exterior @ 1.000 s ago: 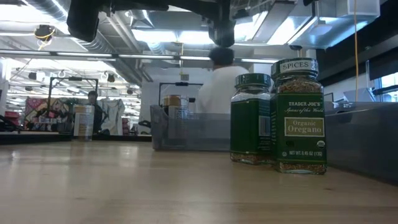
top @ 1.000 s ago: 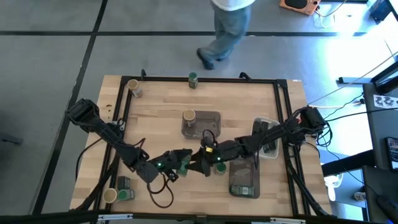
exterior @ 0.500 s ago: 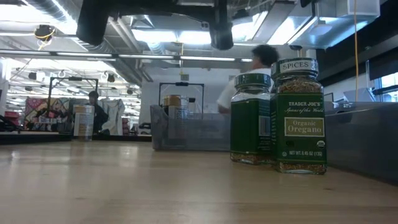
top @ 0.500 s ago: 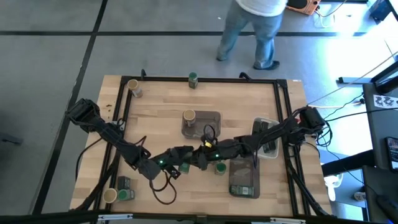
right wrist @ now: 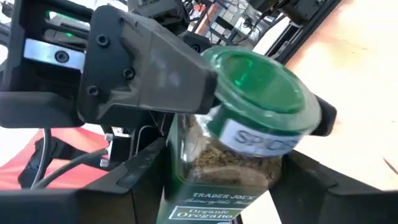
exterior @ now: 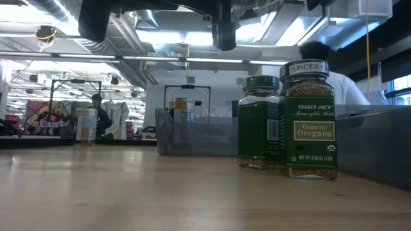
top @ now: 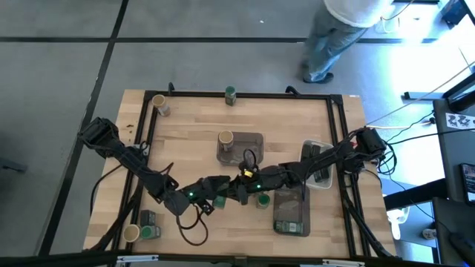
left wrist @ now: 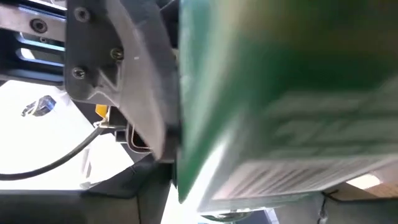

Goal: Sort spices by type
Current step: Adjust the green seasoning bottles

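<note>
A green-lidded oregano jar [right wrist: 242, 124] hangs in the air between both grippers near the table's middle [top: 221, 197]. My left gripper [top: 217, 194] comes from the left and is shut on it. My right gripper [top: 236, 191] comes from the right, with a finger on each side of the jar's body [right wrist: 221, 186]. In the low view both grippers show only as dark shapes at the top. Two more green-lidded jars [exterior: 259, 122] [exterior: 311, 120] stand upright on the table close by. My left gripper pinches the jar at its neck, just under the green lid [right wrist: 249, 134], one grey finger [right wrist: 149, 74] on each side. The jar is lifted clear of the table; its label [left wrist: 280, 93] fills the left wrist view. My right gripper has its dark fingers [right wrist: 146, 174] against opposite sides of the glass body [right wrist: 211, 180], below the left gripper's hold. It comes from the table's right side.
A tan-lidded jar [top: 225, 139] stands in a grey tray [top: 249, 152]. A dark tray [top: 291, 211] and a white tray [top: 318, 165] lie to the right. Jars stand at the far edge [top: 230, 94], far-left corner [top: 158, 104] and near-left corner [top: 141, 231]. A person walks beyond the table.
My right gripper has moved toward the table's left, up to the jar that my left gripper holds, and has then kept still. The person behind the table has walked to the right.
</note>
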Controlling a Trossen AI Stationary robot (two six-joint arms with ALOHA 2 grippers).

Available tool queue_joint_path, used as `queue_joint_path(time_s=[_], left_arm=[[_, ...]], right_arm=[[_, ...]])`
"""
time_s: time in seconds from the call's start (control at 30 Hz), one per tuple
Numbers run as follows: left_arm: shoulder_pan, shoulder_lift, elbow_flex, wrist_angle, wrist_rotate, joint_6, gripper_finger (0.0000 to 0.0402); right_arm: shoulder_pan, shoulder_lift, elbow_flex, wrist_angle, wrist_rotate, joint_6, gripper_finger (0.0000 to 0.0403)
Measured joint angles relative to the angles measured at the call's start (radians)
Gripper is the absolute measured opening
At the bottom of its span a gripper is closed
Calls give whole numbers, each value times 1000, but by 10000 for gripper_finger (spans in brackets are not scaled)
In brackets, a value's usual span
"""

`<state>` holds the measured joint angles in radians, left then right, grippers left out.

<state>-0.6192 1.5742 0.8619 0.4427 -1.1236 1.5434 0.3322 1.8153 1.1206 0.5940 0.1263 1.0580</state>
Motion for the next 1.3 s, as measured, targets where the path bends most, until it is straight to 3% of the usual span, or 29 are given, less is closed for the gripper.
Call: queue_joint_path(time_s=[0.27, 0.83, 1.0, 1.3], left_arm=[[-62, -4, 2, -42, -40, 0, 260], [-133, -13, 1, -58, -105, -125, 262], [-141, -14, 1, -119, -142, -268, 263], [-128, -12, -2, -299, -341, -515, 263]], right_arm=[[1, 0, 0, -17, -43, -27, 216], [-1, -5, 0, -15, -59, -93, 205], [-7, -5, -1, -12, -86, -83, 208], [-5, -11, 1, -28, -138, -110, 209]])
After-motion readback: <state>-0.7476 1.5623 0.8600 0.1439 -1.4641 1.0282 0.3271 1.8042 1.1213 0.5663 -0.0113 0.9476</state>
